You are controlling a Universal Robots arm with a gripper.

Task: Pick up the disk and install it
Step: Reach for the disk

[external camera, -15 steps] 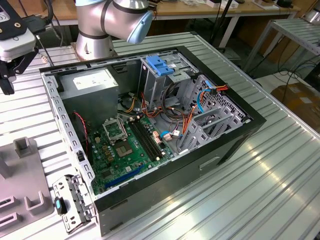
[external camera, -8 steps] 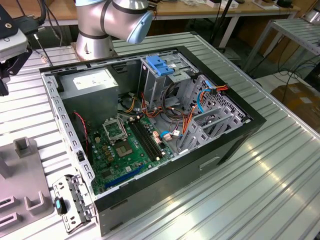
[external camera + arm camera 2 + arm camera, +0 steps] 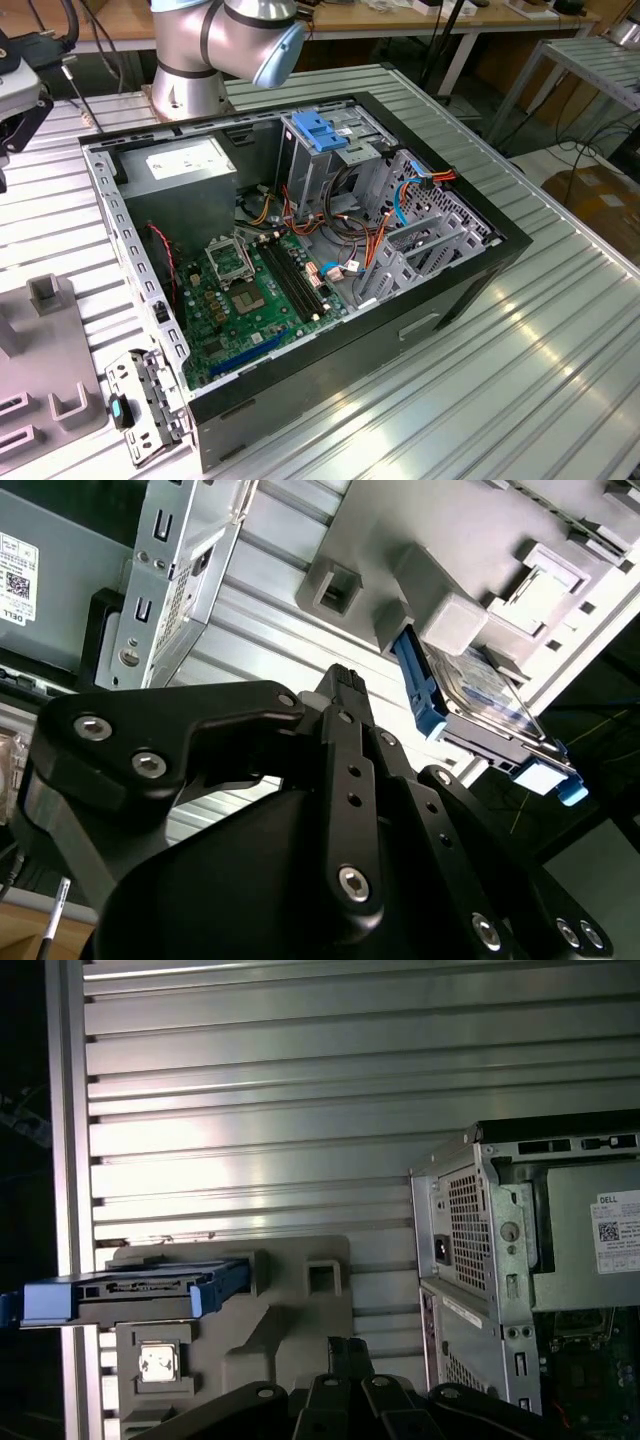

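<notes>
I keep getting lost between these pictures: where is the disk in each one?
Exterior view: the grey holder lies at this view's left edge.
First wrist view: the disk is held in that holder.
Second wrist view: the disk sits in the holder, blue rails showing.
Shared landmark: the grey holder.

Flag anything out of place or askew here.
Nothing looks damaged or spilled. The disk stands on edge in a grey holder outside the open case; a metal bracket juts out, tilted, at the case's corner.
</notes>
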